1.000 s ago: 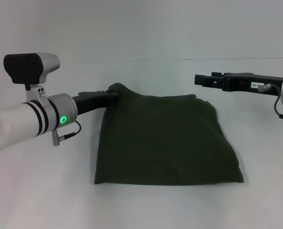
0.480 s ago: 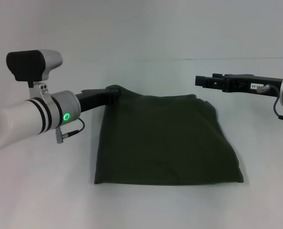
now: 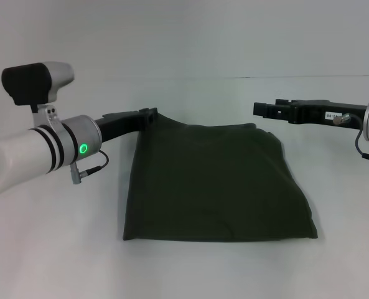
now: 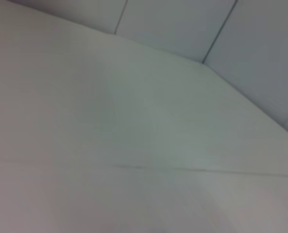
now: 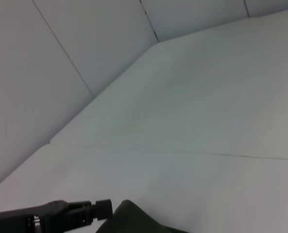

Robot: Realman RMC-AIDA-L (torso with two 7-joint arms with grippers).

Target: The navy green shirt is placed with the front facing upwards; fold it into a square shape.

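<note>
Beside left hand [image 3: 149, 116], shirt [image 3: 215, 184] lies folded.

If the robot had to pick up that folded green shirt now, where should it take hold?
Probably at a far corner. The navy green shirt lies folded flat on the table, so only its edges offer layers to pinch. The left gripper is at the far left corner and the right gripper hovers near the far right one; each could come in low from its own side.

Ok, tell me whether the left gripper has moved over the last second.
Yes. The left gripper has lifted slightly with the navy green shirt's far-left corner, which stays raised at its jaws; the shirt's near edge has not shifted.
</note>
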